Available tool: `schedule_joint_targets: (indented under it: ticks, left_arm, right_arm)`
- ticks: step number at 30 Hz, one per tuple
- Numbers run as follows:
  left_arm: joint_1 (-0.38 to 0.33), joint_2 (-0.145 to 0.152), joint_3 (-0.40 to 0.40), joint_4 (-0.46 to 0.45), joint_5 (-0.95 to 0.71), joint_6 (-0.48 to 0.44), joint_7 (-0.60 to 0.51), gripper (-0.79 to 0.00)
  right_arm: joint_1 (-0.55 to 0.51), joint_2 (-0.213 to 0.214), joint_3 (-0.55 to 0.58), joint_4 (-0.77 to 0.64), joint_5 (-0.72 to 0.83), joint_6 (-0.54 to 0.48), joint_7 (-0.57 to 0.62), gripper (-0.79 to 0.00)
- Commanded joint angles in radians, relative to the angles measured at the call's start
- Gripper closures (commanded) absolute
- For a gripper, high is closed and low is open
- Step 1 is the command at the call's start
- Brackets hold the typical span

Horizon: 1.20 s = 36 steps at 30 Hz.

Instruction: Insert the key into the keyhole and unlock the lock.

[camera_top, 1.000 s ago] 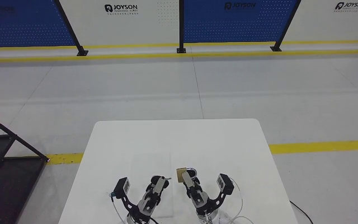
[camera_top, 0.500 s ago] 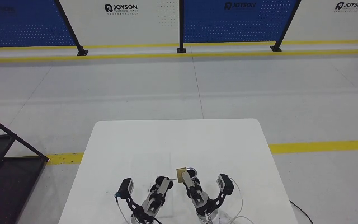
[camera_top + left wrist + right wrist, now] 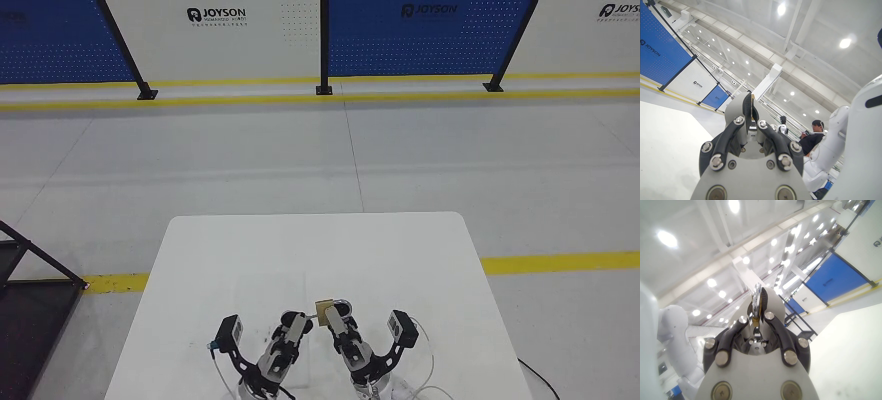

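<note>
One white table [image 3: 320, 250] stands in the top view. Two grippers are at its 6 o'clock edge, one left gripper [image 3: 297, 322] and one right gripper [image 3: 334, 318], each with two fingers [image 3: 732, 111]. There is one lock [image 3: 325, 311], brass with one silver shackle, pinched in the right gripper. There is one key [image 3: 752, 112], a thin silver blade, pinched in the left gripper. Toward 12 o'clock beyond the table stand two blue panels [image 3: 430, 35] and two white panels [image 3: 215, 45], with three black posts [image 3: 323, 45]. Yellow floor stripes [image 3: 560, 263] number three: a pair at 12 o'clock and one nearer. One dark rack [image 3: 30, 290] stands at 9 o'clock.
</note>
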Motion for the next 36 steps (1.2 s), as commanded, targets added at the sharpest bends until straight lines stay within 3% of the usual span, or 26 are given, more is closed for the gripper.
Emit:
schedule_joint_targets:
  ticks: [1,11,24,26,27,29,32,36]
  left_arm:
    - [0.000,-0.001,0.000,0.001,0.001,0.000,0.000,0.000]
    - [-0.002,-0.006,0.002,0.006,0.002,0.007,0.009,0.000]
    - [-0.001,-0.011,0.002,0.008,0.024,0.019,0.026,0.000]
    - [-0.002,-0.011,0.002,0.009,0.026,0.018,0.028,-0.354]
    - [-0.002,-0.012,0.002,0.010,0.028,0.019,0.028,-0.579]
    - [-0.001,-0.012,0.002,0.011,0.028,0.021,0.028,-0.717]
    - [-0.001,-0.012,0.000,0.011,0.026,0.019,0.029,-0.770]
    - [0.001,-0.012,-0.003,0.011,0.020,0.014,0.026,-0.751]
  right_arm:
    - [0.000,0.000,0.000,0.000,0.000,0.000,0.000,0.000]
    - [0.000,0.000,0.000,0.000,0.000,0.000,0.000,0.000]
    - [-0.026,0.001,0.024,-0.047,0.034,0.042,0.101,0.000]
    - [-0.029,0.000,0.027,-0.050,0.033,0.043,0.105,0.000]
    - [-0.030,0.000,0.028,-0.050,0.033,0.042,0.108,0.000]
    - [-0.032,-0.001,0.031,-0.052,0.034,0.042,0.110,0.000]
    - [-0.034,-0.002,0.034,-0.053,0.035,0.040,0.113,0.000]
    - [-0.036,-0.004,0.038,-0.054,0.038,0.036,0.115,0.000]
